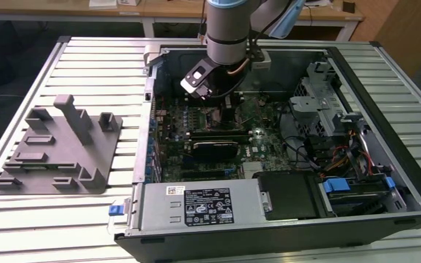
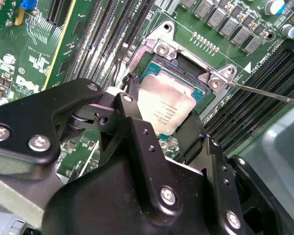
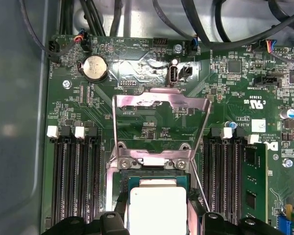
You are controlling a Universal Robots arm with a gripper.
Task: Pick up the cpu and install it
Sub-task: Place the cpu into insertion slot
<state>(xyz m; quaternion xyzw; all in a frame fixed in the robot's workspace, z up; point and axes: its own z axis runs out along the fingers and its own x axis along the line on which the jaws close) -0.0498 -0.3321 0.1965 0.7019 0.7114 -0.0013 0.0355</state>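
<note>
The cpu [image 2: 165, 108] looks matt, silvery metal.

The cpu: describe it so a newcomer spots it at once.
Inside the open computer case, find the green motherboard and its socket beside the raised load plate. The cpu is the flat silvery square between the black fingers of the gripper; unlike the dark memory slots alongside, its top is pale metal.

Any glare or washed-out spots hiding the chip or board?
First wrist view: the chip top is blown out white, and glare streaks the board beside the coin battery. Second wrist view: the chip's top keeps detail. Exterior view: the case interior is dim.
</note>
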